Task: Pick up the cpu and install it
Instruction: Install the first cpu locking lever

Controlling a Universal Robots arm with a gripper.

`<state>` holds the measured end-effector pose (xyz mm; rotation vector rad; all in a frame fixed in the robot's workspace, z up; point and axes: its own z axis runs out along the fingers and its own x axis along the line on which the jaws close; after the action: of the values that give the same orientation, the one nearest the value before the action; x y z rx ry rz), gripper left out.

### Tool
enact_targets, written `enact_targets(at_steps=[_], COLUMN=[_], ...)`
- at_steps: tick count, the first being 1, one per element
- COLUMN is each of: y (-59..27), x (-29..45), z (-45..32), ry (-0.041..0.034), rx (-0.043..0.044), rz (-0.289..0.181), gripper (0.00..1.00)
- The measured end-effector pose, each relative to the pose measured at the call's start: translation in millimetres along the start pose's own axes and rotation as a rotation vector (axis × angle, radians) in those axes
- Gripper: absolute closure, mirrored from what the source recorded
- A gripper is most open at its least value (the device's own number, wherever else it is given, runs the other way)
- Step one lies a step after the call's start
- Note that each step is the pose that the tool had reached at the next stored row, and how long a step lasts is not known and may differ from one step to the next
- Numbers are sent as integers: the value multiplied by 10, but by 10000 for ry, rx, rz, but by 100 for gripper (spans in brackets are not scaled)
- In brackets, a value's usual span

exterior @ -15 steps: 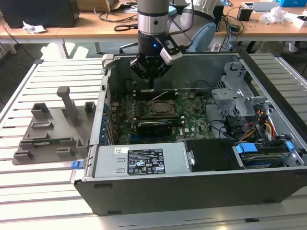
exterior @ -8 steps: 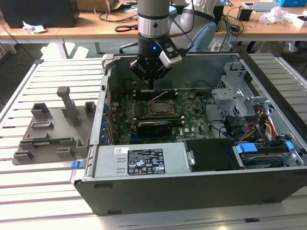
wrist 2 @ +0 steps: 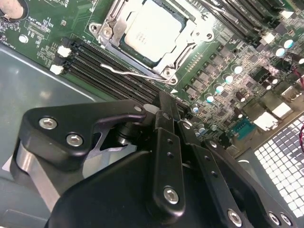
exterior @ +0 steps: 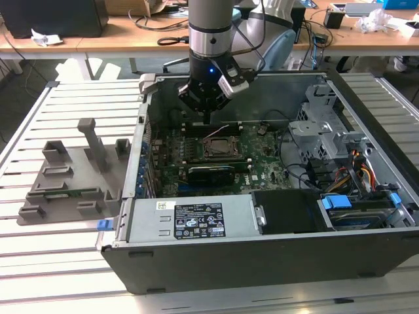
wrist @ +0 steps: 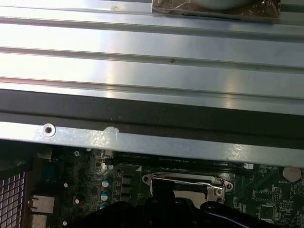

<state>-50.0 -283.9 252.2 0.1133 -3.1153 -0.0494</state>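
Observation:
The cpu (wrist 2: 151, 32) lies flat in the motherboard socket (exterior: 219, 148), its silver-grey top plate showing inside the metal frame. The thin wire lever (wrist 2: 127, 72) beside the socket sticks out, unlatched. My gripper (exterior: 207, 118) hangs inside the open computer case, just above and behind the socket, apart from the cpu. In the second wrist view its two black fingers (wrist 2: 164, 123) lie pressed together with nothing between them, and the gripper (wrist 2: 164, 102) points toward the socket's edge. In the first wrist view the socket frame (wrist: 187, 183) is partly hidden by the dark gripper body (wrist: 156, 211).
The case walls (exterior: 147, 124) surround the motherboard, with memory slots (wrist 2: 102, 71) next to the socket, a power supply (exterior: 190, 219) at the front and drive cages with cables (exterior: 327, 144) on the exterior view's right. A grey plastic holder tray (exterior: 72, 176) sits on the slatted table at the left.

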Motion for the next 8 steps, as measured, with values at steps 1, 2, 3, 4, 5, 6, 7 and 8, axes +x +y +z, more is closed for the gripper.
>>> enact_targets(at_steps=[1, 2, 3, 4, 5, 6, 7, 8], y=[0, 0, 0, 0, 0, -1, -1, -1], x=[0, 0, 0, 0, 0, 0, -1, -1], z=[0, 0, 0, 0, 0, 2, 7, 13], ry=[0, 0, 0, 0, 0, 0, -1, 1], rx=[-1, -2, -2, -2, -3, -3, -4, -3], rz=[1, 1, 1, 1, 0, 0, 0, 0], gripper=[89, 89, 89, 89, 89, 89, 89, 89])
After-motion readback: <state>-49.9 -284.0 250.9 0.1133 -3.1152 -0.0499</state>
